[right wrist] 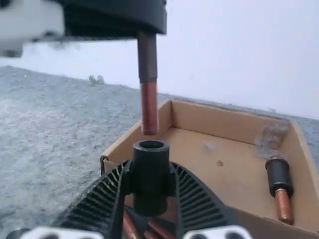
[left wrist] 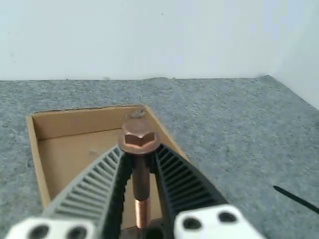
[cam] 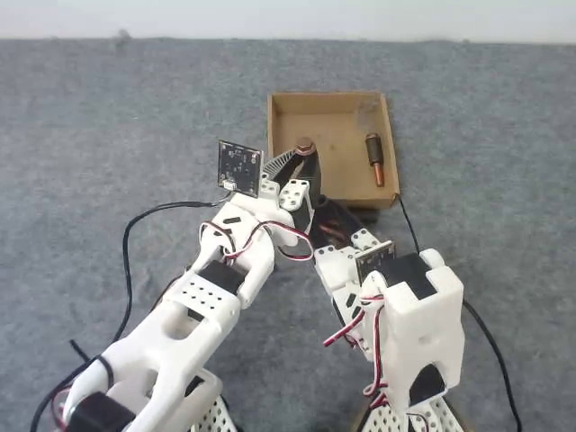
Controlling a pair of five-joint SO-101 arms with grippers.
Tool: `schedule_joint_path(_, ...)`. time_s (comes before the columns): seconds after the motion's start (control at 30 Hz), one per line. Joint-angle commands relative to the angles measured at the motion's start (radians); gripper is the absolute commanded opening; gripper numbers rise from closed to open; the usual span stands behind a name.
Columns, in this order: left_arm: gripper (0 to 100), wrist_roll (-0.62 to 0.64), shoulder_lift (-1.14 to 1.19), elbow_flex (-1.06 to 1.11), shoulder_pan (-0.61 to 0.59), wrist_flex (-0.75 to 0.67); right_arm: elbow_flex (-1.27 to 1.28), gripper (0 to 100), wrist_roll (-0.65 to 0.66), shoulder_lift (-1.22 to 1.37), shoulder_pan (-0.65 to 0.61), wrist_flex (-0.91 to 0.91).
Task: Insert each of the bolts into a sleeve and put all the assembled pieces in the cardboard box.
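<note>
My left gripper (left wrist: 138,152) is shut on a copper bolt (left wrist: 139,172), hex head up and threaded end down, over the near left part of the cardboard box (cam: 328,96). My right gripper (right wrist: 149,172) is shut on a black sleeve (right wrist: 149,174) held upright, bore facing up. In the right wrist view the bolt (right wrist: 148,99) hangs straight above the sleeve, its tip a small gap over the bore. In the high view the left gripper (cam: 301,164) carries the bolt (cam: 304,144). One assembled piece (cam: 375,160) lies in the box at its right wall.
Grey carpet covers the table. Copper bolt ends (right wrist: 149,230) show just below my right gripper. A black cable (cam: 127,261) loops left of the left arm, and another cable (cam: 490,346) trails right of the right arm. A white wall stands behind the box.
</note>
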Motion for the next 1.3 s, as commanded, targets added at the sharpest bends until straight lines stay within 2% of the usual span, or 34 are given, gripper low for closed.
schedule_joint_path(0.0,1,-0.008,-0.041,-0.038,0.021,-0.031,0.014,0.6,-0.011,-0.077,-0.004,-0.031)
schedule_joint_path(0.2,1,-0.008,-0.041,-0.036,0.023,-0.029,0.018,0.6,-0.011,-0.077,-0.002,-0.031)
schedule_joint_path(0.37,1,-0.005,-0.049,-0.042,0.032,0.058,0.018,0.6,-0.011,-0.084,0.001,-0.031)
schedule_joint_path(0.8,1,-0.005,-0.049,-0.015,0.049,0.063,0.02,0.6,-0.002,-0.085,0.004,-0.031)
schedule_joint_path(0.93,1,-0.005,-0.051,-0.022,0.052,0.135,0.02,0.6,0.0,-0.077,0.005,-0.027)
schedule_joint_path(1.27,1,-0.005,-0.051,-0.021,0.054,0.14,0.017,0.6,0.0,-0.077,0.007,-0.024)
